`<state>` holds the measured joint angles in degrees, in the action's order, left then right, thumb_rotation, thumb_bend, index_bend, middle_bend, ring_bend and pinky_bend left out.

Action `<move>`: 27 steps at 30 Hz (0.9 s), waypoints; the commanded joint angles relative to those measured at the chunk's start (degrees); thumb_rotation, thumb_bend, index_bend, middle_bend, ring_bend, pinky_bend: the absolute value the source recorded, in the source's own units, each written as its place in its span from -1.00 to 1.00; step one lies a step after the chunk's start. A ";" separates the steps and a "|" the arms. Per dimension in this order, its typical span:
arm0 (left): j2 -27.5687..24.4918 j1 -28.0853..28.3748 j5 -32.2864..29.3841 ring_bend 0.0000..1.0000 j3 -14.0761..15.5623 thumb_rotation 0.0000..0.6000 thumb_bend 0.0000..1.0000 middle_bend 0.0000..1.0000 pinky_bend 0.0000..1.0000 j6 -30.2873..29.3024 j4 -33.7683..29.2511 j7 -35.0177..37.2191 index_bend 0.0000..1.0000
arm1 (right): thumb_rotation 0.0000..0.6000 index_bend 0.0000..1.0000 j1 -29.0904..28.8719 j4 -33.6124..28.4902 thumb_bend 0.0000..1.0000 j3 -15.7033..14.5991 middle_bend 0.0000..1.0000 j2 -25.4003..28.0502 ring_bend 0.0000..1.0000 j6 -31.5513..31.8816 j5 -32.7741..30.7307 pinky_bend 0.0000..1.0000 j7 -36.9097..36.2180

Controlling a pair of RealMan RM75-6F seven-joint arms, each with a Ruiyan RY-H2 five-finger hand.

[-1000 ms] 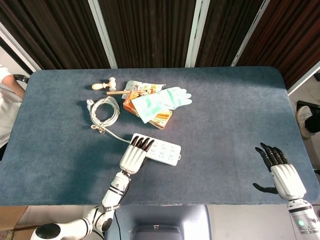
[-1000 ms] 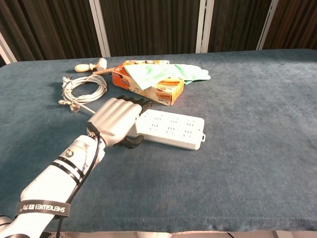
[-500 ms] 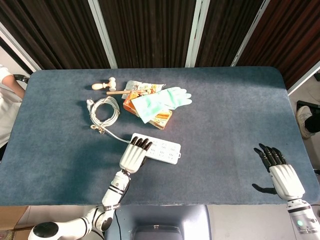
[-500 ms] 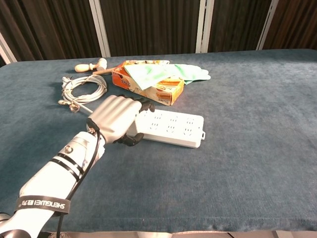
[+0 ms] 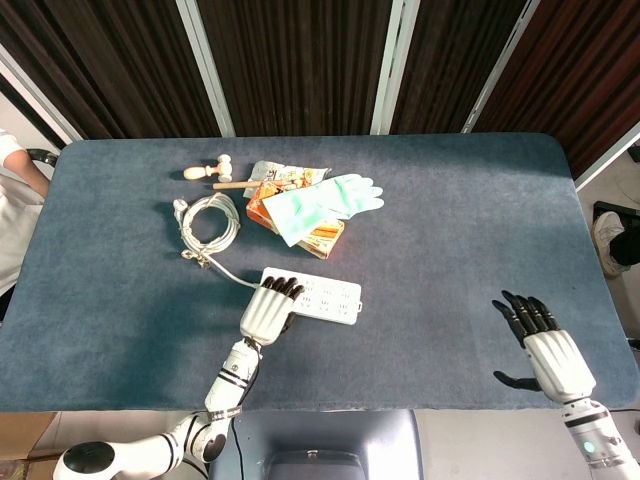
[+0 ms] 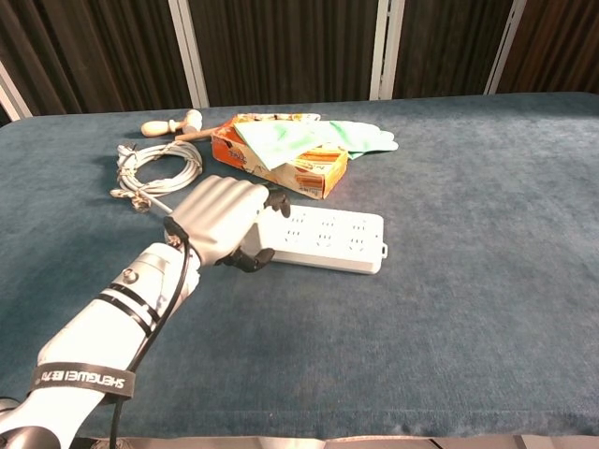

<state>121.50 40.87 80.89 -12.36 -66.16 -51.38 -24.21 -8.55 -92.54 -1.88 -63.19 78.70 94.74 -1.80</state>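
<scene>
Near the middle of the table, a white power strip (image 5: pixel 312 296) lies flat on the blue cloth, its cord (image 5: pixel 208 222) coiled at about ten o'clock from it. The left hand (image 5: pixel 267 309) grasps the strip's near end, fingers laid over the top and thumb tucked under its front edge in the chest view. The strip looks like rigid, smooth plastic, fairly light but dragged on by its stiff cord; it would likely pivot when held at one end, so a grip across its narrow width suits it best. At twelve o'clock from the strip sits an orange box (image 5: pixel 322 239) with a green glove (image 5: pixel 325 203) draped over it. Compared with a second ago, the strip has shifted slightly toward the box. The right hand (image 5: pixel 550 352), empty with fingers spread, has drifted leftward and nearer the front edge.
</scene>
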 commanded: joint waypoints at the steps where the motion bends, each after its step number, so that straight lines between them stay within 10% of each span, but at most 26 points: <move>1: -0.27 0.31 0.15 -0.19 0.14 1.00 0.56 -0.05 -0.10 -0.03 -0.63 -0.59 -0.25 | 1.00 -1.00 -2.98 1.87 -0.80 -0.75 -1.00 -2.90 -1.00 -1.86 4.79 -1.00 -0.15; 14: -1.18 0.89 -0.26 -0.09 -0.13 1.00 0.60 0.03 0.07 -0.62 -2.22 -3.61 -0.19 | 1.00 -1.00 -15.16 3.32 -0.75 1.62 -1.00 -12.49 -1.00 -17.98 5.08 -1.00 3.36; 27: -1.63 0.61 -1.73 -0.05 0.07 1.00 0.60 0.07 0.12 -0.46 -5.07 -6.07 -0.16 | 1.00 -1.00 -24.52 12.98 0.01 6.22 -0.98 -27.10 -1.00 -25.67 0.63 -1.00 6.31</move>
<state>119.88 41.48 79.19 -12.30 -66.65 -56.41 -30.24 -32.47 -80.23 3.58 -89.32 53.62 96.27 3.90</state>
